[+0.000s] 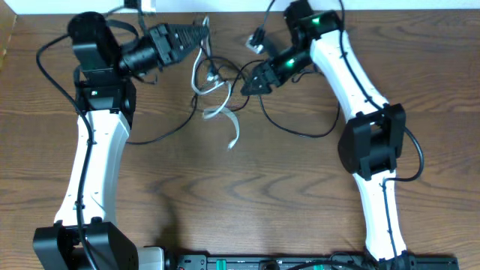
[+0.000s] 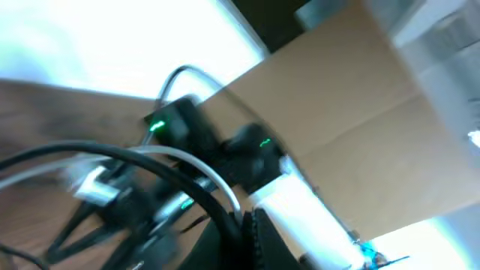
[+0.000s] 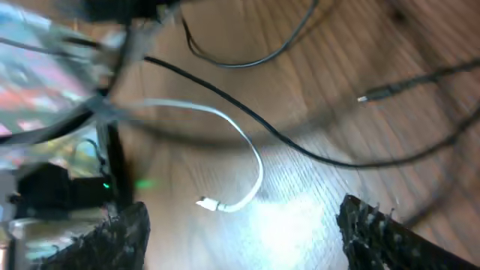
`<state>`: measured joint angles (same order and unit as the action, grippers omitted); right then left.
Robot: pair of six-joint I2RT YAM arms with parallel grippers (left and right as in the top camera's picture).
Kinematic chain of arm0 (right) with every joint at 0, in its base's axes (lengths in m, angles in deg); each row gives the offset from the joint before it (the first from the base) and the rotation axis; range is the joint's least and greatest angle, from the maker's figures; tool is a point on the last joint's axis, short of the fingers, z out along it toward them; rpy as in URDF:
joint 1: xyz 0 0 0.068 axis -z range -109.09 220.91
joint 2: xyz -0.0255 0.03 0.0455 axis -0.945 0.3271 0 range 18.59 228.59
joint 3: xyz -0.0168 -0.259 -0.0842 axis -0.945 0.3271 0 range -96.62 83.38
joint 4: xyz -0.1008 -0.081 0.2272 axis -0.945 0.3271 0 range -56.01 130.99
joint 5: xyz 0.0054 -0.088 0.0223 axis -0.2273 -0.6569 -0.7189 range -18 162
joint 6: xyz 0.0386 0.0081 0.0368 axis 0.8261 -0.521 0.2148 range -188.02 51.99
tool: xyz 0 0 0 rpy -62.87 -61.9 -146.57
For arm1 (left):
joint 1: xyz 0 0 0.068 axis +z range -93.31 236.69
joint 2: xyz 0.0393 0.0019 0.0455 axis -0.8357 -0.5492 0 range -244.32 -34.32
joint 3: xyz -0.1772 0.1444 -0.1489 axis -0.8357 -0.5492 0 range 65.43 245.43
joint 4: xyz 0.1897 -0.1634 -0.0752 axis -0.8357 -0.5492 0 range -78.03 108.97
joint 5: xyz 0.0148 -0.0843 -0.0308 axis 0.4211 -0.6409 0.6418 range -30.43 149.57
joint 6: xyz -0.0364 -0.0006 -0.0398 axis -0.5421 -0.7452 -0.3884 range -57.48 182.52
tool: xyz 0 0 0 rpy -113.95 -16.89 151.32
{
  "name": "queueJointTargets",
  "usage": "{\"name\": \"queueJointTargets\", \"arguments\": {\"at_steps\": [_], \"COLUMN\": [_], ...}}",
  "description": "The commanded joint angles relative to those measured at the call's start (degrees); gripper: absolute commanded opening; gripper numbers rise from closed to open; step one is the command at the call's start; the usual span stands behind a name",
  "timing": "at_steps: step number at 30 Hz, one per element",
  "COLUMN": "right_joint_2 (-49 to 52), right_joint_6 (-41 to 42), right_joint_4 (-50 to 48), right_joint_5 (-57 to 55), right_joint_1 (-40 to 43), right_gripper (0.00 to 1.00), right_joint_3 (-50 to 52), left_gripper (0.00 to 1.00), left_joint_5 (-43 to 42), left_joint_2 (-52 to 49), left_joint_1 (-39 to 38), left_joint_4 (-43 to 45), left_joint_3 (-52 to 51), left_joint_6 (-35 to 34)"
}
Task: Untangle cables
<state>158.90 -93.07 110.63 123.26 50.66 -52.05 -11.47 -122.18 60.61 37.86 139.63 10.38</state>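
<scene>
- Left hand [image 1: 199, 35]: up and left of the knot [image 1: 212, 75]. Its jaws are pressed together, apparently pinching the white cable [image 1: 219, 111] on its upper run, and strands hang from the tips down to the knot. The left wrist view is too blurred to confirm which strand is caught.
- White cable: a thin, smooth, round cord. It loops through the knot, and its free tail hangs in the air just below the knot, ending in a small pale plug [image 3: 206, 202].
- Knot: loose loops of white and black cord crossing one another, between the two hands. The cords look limp and likely to slide easily over the matt wood grain.
- Right hand [image 1: 250, 84]: just right of the knot. Its dark, rough-edged fingers [image 3: 127, 236] are spread wide with nothing between them.
- Black cable [image 1: 300, 129]: a thin cord sweeping in a wide arc to the right of and below the knot, with one slim plug [image 3: 364, 97] lying free.
- Step in hand, as judged: taking a fresh hold on a black strand close to the knot. To do it well, the right hand should close on a single strand only. It should then draw that strand rightwards from the knot while the left anchors the white one, so the loops slip open rather than cinch.
</scene>
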Motion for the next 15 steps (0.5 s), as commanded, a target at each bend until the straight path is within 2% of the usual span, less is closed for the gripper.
{"name": "queueJointTargets", "arguments": {"at_steps": [1, 7, 15], "right_joint_2": [-0.37, -0.55, -5.31], "right_joint_6": [-5.49, -5.2, -5.51], "right_joint_4": [-1.18, -3.76, 2.23], "right_joint_5": [-0.72, -0.72, -0.74], "right_joint_1": [-0.92, -0.11, 2.71], "right_gripper": [0.78, 0.79, 0.78], "right_joint_3": [0.13, -0.52, -1.62], "left_gripper": [0.07, 0.07, 0.07], "left_joint_5": [-2.43, -2.12, -1.4], "left_joint_2": [0.9, 0.9, 0.9], "left_joint_1": [0.07, 0.09, 0.07], "left_joint_4": [6.8, 9.55, 9.53], "left_joint_3": [1.05, 1.05, 1.05], "left_joint_6": [-18.34, -22.14, -22.14]}}
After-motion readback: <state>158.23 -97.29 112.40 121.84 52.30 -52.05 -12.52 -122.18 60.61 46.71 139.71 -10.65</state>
